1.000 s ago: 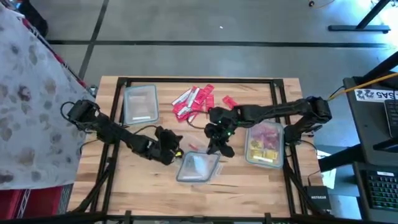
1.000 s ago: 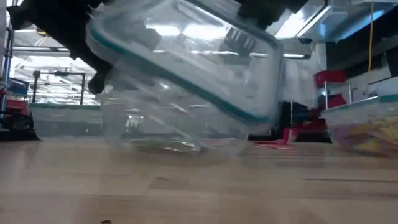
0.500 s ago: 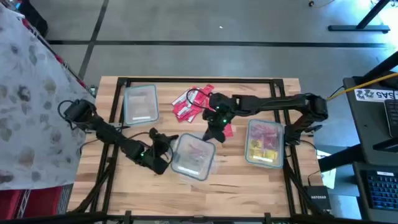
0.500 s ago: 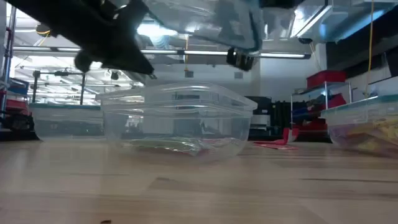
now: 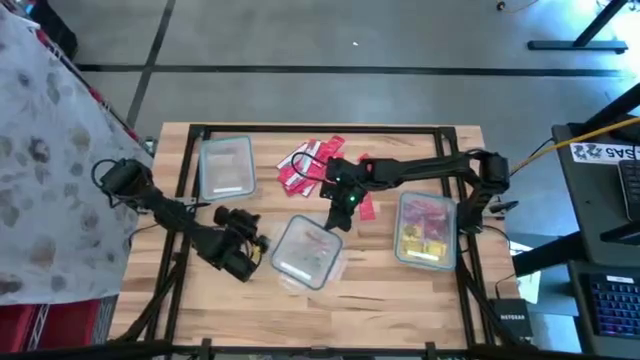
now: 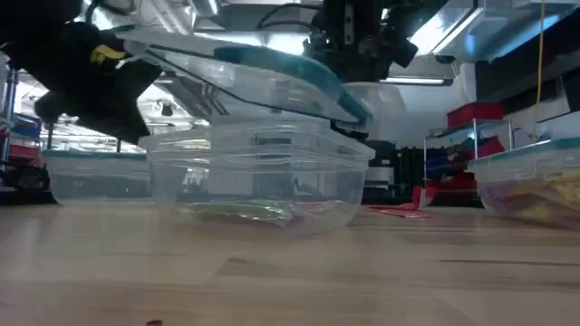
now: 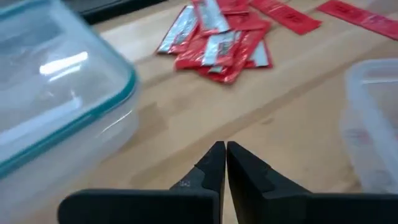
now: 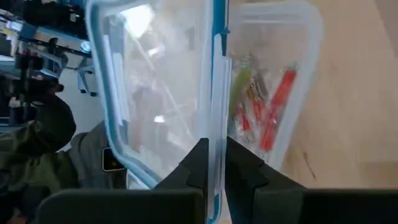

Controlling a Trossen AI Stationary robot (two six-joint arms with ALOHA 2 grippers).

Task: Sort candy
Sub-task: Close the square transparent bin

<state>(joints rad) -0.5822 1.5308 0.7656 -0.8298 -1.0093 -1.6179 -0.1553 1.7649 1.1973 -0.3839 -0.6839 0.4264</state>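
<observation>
The right gripper (image 5: 338, 208) hangs over the middle of the wooden table (image 5: 400, 290), its fingers (image 8: 198, 167) clamped on the edge of a clear teal-rimmed lid (image 6: 263, 72), which it holds tilted above the open middle container (image 5: 305, 252). That container holds a few red and yellowish candy pieces (image 8: 264, 112).

The left gripper (image 5: 248, 245) is just beside the container on its left, low over the table, jaws pressed together on nothing.

A loose heap of red candy (image 5: 305, 165) lies near the far edge of the table, with a few more pieces (image 5: 362, 205) beside the right arm. A lidded container (image 5: 226, 167) stands near the far left corner; another tub (image 5: 428, 232), holding red and yellow candy, stands at the right edge. The raised lid hangs directly over the middle container.
</observation>
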